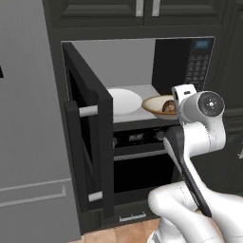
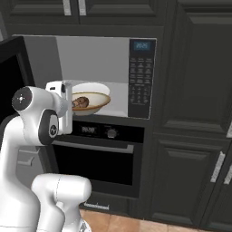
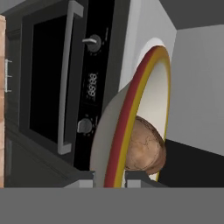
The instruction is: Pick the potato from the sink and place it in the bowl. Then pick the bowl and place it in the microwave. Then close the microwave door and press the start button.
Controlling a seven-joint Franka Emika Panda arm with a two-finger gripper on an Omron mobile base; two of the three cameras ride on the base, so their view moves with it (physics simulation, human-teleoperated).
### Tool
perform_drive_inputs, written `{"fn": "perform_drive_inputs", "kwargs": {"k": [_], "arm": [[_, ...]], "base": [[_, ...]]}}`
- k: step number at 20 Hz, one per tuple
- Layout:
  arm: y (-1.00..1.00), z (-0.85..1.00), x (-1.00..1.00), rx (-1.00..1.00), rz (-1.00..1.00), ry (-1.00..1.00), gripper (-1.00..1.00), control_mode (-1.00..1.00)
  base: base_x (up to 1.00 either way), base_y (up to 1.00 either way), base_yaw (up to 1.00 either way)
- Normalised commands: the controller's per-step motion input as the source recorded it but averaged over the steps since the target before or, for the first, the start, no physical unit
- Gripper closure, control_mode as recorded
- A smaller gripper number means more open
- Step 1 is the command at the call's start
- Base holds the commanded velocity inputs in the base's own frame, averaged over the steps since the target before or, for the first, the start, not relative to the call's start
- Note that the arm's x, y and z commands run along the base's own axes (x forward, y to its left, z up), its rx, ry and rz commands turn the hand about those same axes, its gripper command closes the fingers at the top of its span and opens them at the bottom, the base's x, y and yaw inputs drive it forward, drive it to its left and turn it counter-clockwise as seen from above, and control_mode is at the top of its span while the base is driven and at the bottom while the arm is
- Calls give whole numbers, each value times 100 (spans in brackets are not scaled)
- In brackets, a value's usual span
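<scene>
I have the pincer (image 3: 109, 177) clenched on the brown rim of the bowl (image 1: 159, 107), which sits at the front lip of the open microwave (image 2: 90, 72) with the potato (image 3: 144, 148) resting inside. My worry is that the grip is a thin edge pinch, so any tilt or knock against the cavity floor could slip the bowl or roll the potato out. The microwave door (image 1: 90, 142) also stands wide open beside my arm, so a careless swing could clip it.

Dark cabinets (image 2: 195, 90) fill the wall to the right of the end effector (image 3: 114, 177), with more cabinet doors (image 1: 137, 12) above it. Below it is a black oven (image 2: 97, 158) with a bar handle. Left of it stands a grey panel (image 1: 28, 142). The floor (image 2: 149, 224) is light wood.
</scene>
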Motion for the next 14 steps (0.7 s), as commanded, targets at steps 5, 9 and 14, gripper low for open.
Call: {"fn": "perform_drive_inputs", "kwargs": {"k": [5, 9, 14], "arm": [[0, 0, 0, 0, 0, 0, 100, 100], [0, 0, 0, 0, 0, 0, 100, 100], [0, -1, 3, -3, 0, 4, 100, -100]], "base": [[25, 3, 3], [0, 3, 3], [0, 0, 0]]}}
